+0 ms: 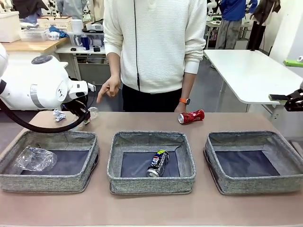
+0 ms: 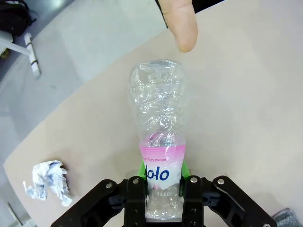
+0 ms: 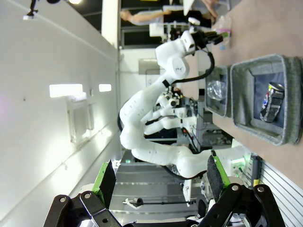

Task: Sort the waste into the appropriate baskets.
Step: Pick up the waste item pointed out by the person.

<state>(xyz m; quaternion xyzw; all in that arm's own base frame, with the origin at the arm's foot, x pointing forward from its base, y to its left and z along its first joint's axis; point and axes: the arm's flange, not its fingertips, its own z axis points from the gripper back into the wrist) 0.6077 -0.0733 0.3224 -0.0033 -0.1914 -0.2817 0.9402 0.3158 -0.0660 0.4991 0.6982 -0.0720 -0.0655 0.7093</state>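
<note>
The bench (image 1: 151, 213) carries three bins: the left bin (image 1: 47, 182) holds the cup (image 1: 35, 158), the middle bin (image 1: 151, 183) the Pepsi can (image 1: 157, 163). The left arm (image 1: 33, 85) bends low over the far left corner, and the left claw (image 2: 163, 172) is clamped on the pink label end of the bottle (image 2: 158, 109), which is clear and crumpled and points at a person's hand (image 2: 182, 23). The right claw (image 3: 161, 179) gapes wide off to the bench's right; the red can (image 1: 191, 116) and paper ball (image 2: 47, 182) lie along the far edge.

We see the left arm (image 1: 38, 85) as white rounded shells, with a thick black cable (image 1: 35, 128) at its seven o'clock. The left gripper (image 2: 163, 170) is black with silver screws and green pads (image 2: 141, 168). The person (image 1: 154, 47) wears a white ribbed zip top and an orange watch (image 1: 183, 100).
</note>
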